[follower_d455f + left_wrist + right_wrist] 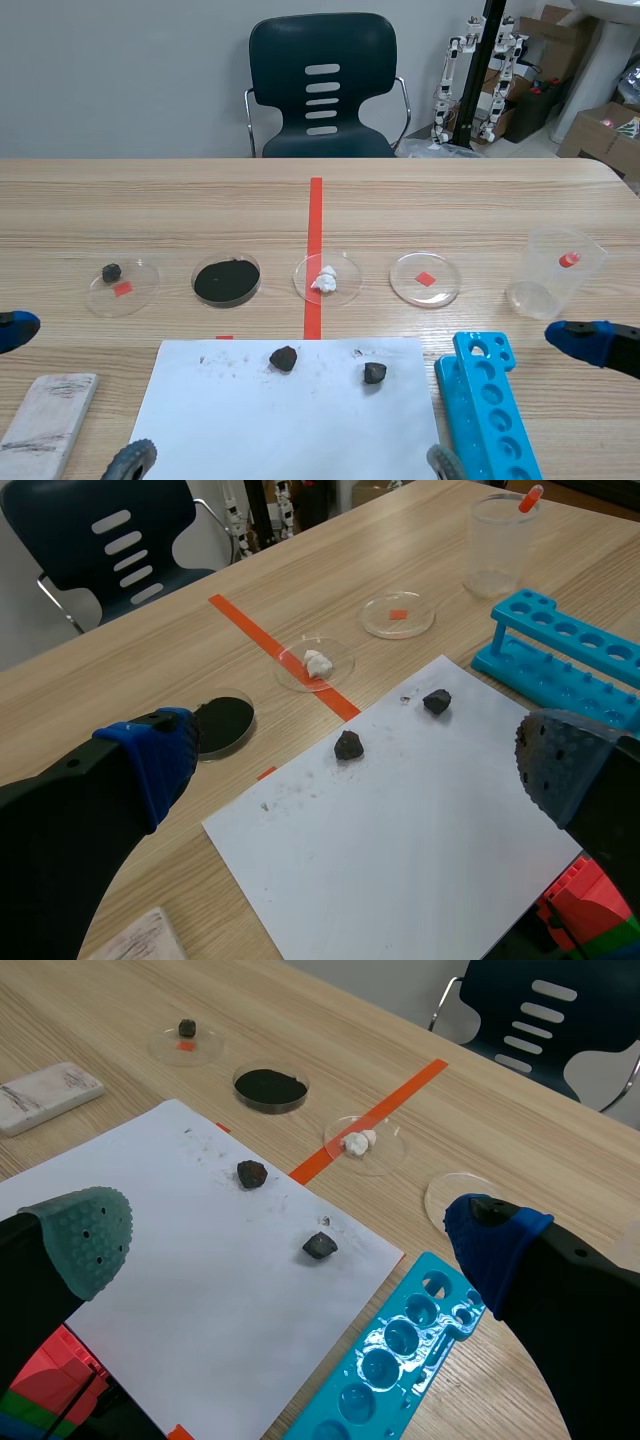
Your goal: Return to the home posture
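The left jaws and the right jaws are held released and empty, one set at each near corner of the paper sheet [290,430], well above the bench [200,200]. They are kept clear of two dark lumps [284,357] seen on the sheet, so the home posture is judged nearly reached.

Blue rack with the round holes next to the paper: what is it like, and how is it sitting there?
The rack looks like bright blue, glossy plastic: a long top plate pierced with round holes, raised above a base. Every hole that shows is empty. It stands on the wooden table, right beside the white sheet of paper, its long side running along the sheet's edge; whether the two touch is unclear. A clear cup stands apart beyond it. Nothing grips it.
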{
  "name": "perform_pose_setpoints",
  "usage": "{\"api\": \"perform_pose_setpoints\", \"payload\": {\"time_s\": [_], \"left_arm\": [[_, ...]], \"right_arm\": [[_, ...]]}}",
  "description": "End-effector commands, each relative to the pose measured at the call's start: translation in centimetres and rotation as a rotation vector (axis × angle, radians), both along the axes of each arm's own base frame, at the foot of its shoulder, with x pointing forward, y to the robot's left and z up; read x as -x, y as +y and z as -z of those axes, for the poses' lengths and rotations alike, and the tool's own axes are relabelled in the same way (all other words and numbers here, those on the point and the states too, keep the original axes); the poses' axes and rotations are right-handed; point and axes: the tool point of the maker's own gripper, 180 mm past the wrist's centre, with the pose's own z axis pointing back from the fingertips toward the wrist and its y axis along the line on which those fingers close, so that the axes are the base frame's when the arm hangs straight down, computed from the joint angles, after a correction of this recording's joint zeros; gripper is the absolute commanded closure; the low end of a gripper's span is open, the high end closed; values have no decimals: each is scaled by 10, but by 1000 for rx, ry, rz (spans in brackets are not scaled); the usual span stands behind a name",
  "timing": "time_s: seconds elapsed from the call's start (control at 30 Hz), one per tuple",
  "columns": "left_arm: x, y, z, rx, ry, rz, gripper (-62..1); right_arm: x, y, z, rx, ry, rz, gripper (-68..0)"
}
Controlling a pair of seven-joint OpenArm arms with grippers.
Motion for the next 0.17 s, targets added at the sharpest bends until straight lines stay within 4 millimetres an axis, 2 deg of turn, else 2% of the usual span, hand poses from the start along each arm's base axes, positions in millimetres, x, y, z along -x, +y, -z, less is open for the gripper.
{"api": "perform_pose_setpoints", "payload": {"time_s": [0.0,0.13], "left_arm": [[0,-3,-5,24,-13,2,-623],[0,-3,-5,24,-13,2,-623]], "right_arm": [[-2,1,-7,-16,-23,3,-679],[-2,1,-7,-16,-23,3,-679]]}}
